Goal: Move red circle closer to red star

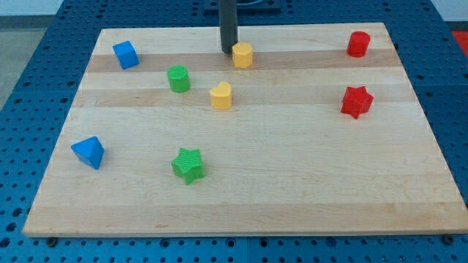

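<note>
Views: a single camera view.
Vantage: raised, beyond the wooden board's bottom edge, looking obliquely down and across it.
Range: moderate; all four board edges visible, blue perforated table framing them.
Shared coverage: none.

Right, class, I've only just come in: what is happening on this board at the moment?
A robot arm's rod is working the wooden board. My tip sits at the view's top, just left of the yellow hexagon block. The red circle lies far to the right, above the red star, both untouched.
</note>
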